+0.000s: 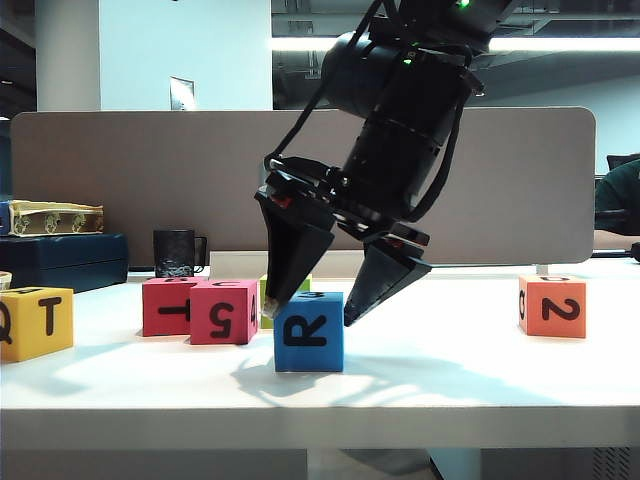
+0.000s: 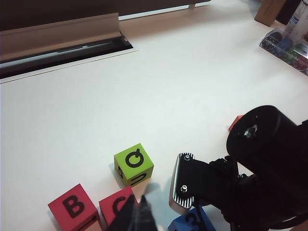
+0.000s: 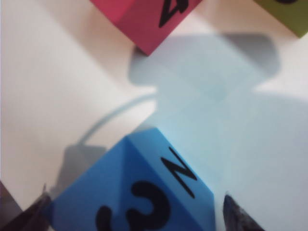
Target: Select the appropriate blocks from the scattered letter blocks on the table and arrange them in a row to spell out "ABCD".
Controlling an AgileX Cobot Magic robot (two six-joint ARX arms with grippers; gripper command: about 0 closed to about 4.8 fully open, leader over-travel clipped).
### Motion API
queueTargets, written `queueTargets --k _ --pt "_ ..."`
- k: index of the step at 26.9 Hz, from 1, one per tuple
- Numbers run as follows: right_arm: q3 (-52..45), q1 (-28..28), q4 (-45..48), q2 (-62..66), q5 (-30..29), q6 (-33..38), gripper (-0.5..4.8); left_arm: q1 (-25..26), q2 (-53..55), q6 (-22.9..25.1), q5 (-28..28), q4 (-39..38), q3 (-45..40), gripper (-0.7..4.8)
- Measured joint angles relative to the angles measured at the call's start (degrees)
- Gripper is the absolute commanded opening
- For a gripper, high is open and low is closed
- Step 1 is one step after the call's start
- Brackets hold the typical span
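two wide-spread jaws of the right gripper [image 1: 318, 308] are set astride the blue cube [image 1: 309, 331] at mid table [image 1: 450, 380]; the neighbouring red cube [image 1: 224, 312] could be nudged if the descent is skewed. the left gripper [image 2: 137, 214], pinched empty, is mostly cropped.

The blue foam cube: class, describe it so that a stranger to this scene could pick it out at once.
Start at the white table and find the front middle, under the big black right gripper, whose open jaws straddle one block. That is the blue foam cube, just right of a red foam cube marked 5. It is the only blue one, with a black R facing front.
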Motion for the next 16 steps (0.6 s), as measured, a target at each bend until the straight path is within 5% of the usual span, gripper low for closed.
queueTargets --k 4,9,16 --pt "0.0 0.0 -1.0 0.0 0.0 0.0 4.58 0.0 0.0 0.2 0.0 0.0 0.0 -0.06" --pt "0.0 0.0 -1.0 0.0 0.0 -0.2 2.37 0.0 0.0 0.2 0.0 0.0 0.0 -0.06" --pt "0.0 0.0 1.1 0.0 0.9 -0.3 2.24 0.0 0.0 0.2 0.0 0.0 0.0 -0.06"
